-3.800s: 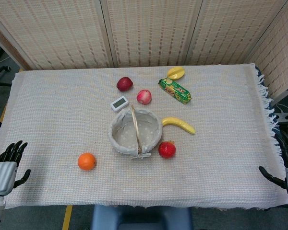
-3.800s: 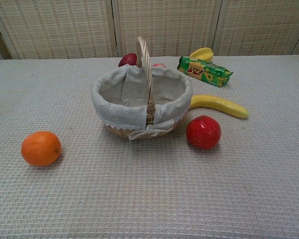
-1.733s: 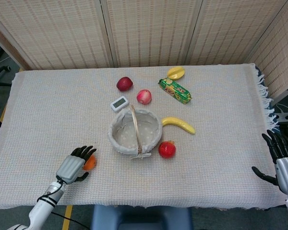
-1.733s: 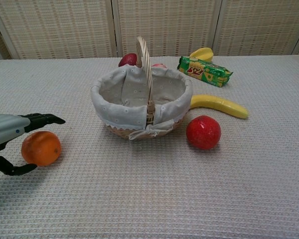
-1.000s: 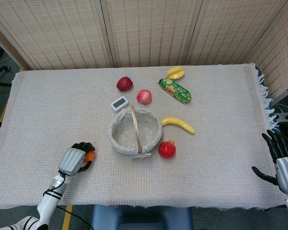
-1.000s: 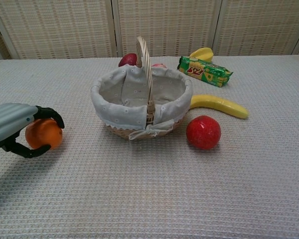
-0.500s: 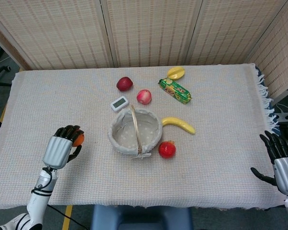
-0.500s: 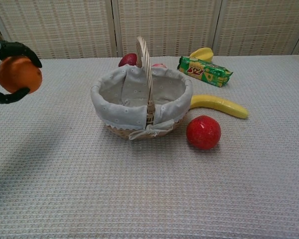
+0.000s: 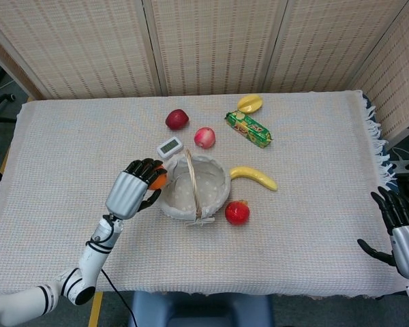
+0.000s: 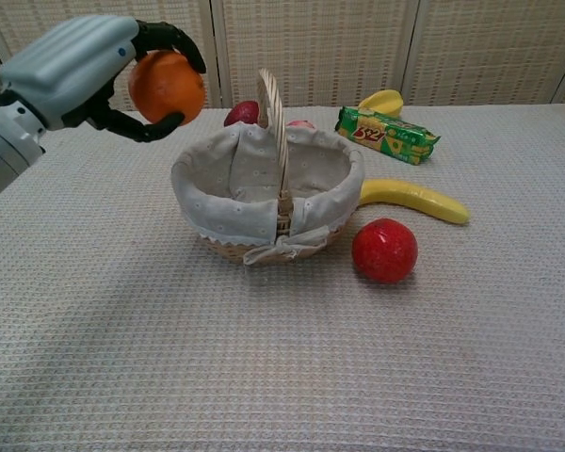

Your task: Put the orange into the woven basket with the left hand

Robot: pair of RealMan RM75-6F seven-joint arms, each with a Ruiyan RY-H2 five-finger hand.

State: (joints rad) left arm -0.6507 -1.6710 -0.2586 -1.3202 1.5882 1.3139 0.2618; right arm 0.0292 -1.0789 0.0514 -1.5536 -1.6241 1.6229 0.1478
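Note:
My left hand (image 9: 131, 189) (image 10: 85, 64) grips the orange (image 9: 157, 180) (image 10: 167, 88) in the air, just left of the woven basket's (image 9: 165, 199) (image 10: 226, 218) left rim. The basket has a grey cloth lining and a tall wicker handle (image 10: 274, 121), and nothing shows inside it. Most of the orange is hidden by the fingers in the head view. My right hand (image 9: 402, 230) hangs open at the table's right front corner, off the cloth edge.
A red pomegranate (image 9: 237, 212) (image 10: 384, 250) and a banana (image 9: 255, 177) (image 10: 412, 199) lie right of the basket. Behind it sit a small white timer (image 9: 170, 146), a pink apple (image 9: 204, 137), a dark red apple (image 9: 177, 119), a green biscuit pack (image 9: 248, 129) and a yellow fruit (image 9: 249, 103).
My left hand has carried the orange up and to the right, from well left of the basket to beside its left rim. The right hand has barely moved.

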